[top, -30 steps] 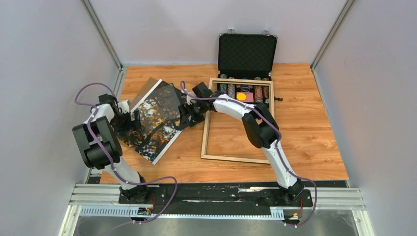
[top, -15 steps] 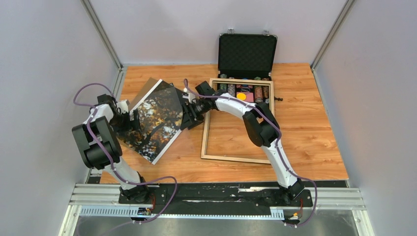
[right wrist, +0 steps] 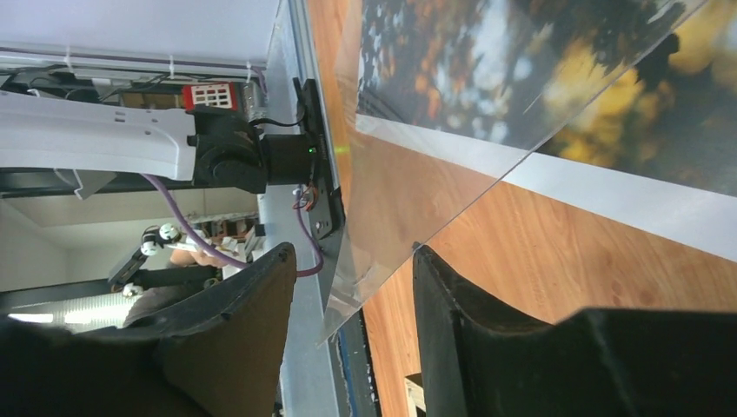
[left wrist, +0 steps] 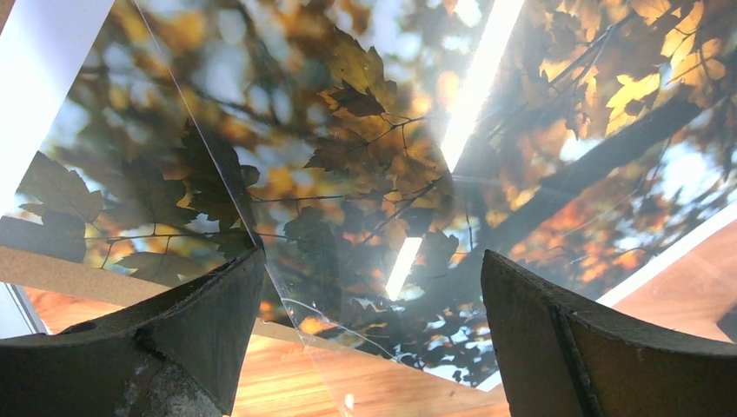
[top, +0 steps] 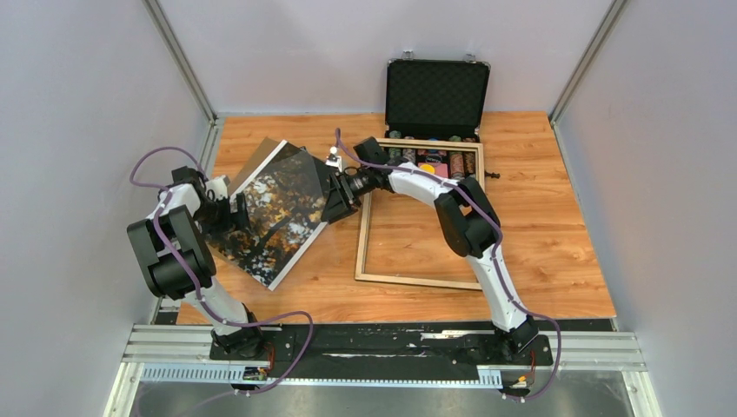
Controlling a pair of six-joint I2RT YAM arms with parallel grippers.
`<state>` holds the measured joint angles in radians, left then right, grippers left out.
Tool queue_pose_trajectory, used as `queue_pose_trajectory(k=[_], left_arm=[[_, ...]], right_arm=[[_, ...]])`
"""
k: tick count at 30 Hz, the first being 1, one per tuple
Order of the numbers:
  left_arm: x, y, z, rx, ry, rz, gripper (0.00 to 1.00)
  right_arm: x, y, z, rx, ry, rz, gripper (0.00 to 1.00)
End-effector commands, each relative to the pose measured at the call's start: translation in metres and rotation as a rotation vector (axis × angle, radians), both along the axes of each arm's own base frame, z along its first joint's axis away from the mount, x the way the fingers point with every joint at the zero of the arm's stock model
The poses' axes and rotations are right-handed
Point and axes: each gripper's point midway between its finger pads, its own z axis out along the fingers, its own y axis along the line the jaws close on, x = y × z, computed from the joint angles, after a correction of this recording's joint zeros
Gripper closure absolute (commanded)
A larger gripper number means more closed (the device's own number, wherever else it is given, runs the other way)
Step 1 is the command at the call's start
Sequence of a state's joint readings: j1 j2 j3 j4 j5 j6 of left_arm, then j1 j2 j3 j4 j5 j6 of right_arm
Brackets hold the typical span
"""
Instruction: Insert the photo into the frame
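A wooden table [top: 556,217] fills the booth. Just toward three o'clock from its centre, the frame [top: 408,280] lies flat, pale wood up, the tabletop showing through it. At nine o'clock the photo [top: 269,239] of autumn leaves lies face up, outside the frame. A clear sheet [top: 304,178] slants above it, its three o'clock edge raised. An open chip case [top: 434,95] sits at twelve. The right gripper [top: 335,201] has that raised edge between jaws partly apart, not pinching. The left gripper [top: 230,211], jaws wide apart, hangs over the photo's nine o'clock edge.
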<state>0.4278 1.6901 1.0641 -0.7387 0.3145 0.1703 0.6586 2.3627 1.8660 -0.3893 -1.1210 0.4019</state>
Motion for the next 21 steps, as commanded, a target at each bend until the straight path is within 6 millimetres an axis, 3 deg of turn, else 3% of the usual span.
queue_pose_trajectory(k=[1, 10, 21], left_arm=[[0.007, -0.019, 0.012, -0.098, -0.068, -0.05, 0.0], [0.007, -0.029, 0.021, -0.142, -0.113, -0.115, 0.0], [0.005, -0.035, 0.027, -0.154, -0.15, -0.171, 0.0]], right_arm=[[-0.009, 0.005, 0.038, 0.117, 0.004, 0.052, 0.5], [-0.013, 0.006, 0.031, 0.162, 0.093, 0.088, 0.51], [0.014, 0.017, 0.014, 0.085, 0.06, -0.043, 0.53]])
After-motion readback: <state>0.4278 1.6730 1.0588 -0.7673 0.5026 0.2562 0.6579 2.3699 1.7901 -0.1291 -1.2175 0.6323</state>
